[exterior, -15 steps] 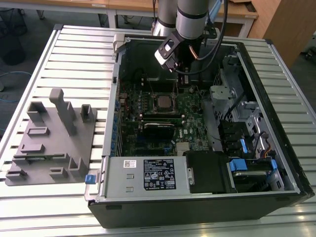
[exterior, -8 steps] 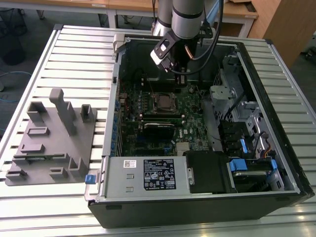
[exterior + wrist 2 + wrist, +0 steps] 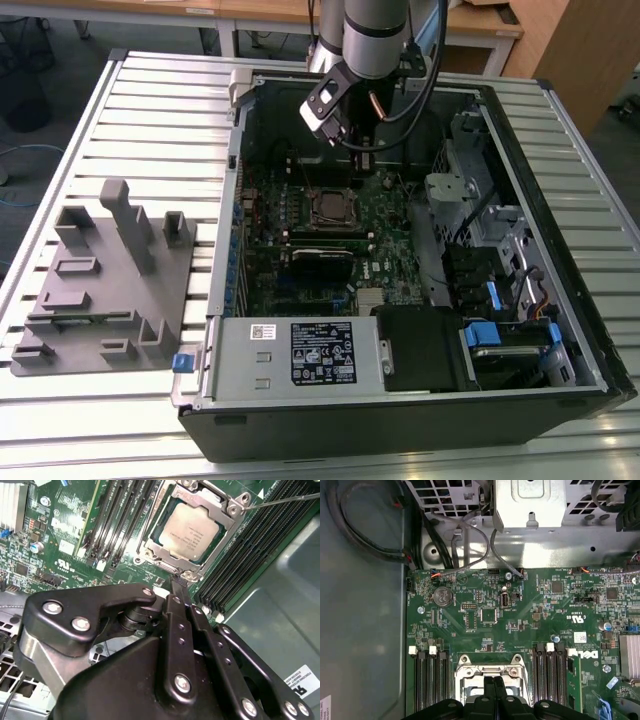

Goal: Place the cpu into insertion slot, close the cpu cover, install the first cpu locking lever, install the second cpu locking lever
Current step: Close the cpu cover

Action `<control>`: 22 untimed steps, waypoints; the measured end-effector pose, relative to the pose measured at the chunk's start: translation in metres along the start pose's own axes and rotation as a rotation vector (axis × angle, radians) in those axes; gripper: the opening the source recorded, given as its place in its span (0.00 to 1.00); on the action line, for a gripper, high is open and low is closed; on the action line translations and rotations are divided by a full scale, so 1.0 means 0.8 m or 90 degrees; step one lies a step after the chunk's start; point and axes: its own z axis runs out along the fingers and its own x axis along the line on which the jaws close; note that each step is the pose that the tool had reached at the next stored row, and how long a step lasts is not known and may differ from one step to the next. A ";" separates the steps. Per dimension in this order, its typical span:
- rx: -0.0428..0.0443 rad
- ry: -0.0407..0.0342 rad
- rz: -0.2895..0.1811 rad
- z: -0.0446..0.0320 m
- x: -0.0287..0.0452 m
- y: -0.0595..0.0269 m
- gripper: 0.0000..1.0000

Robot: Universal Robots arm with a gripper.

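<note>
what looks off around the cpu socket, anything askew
One thin wire lever juts out from a corner of the cpu cover, over the memory slots, instead of lying along the frame. The cpu sits flat in the cover's window; nothing looks damaged.

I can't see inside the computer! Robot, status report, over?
Gripper shut, tip at edge of cover. Chip seated under it. Thin lever rod sticking out sideways.

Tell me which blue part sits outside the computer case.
The small blue tab at the case's corner beside the grey fixture; the other blue parts lie inside it.
</note>
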 end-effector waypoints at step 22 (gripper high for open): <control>0.0247 -0.0007 0.000 0.0015 -0.0001 -0.004 0.10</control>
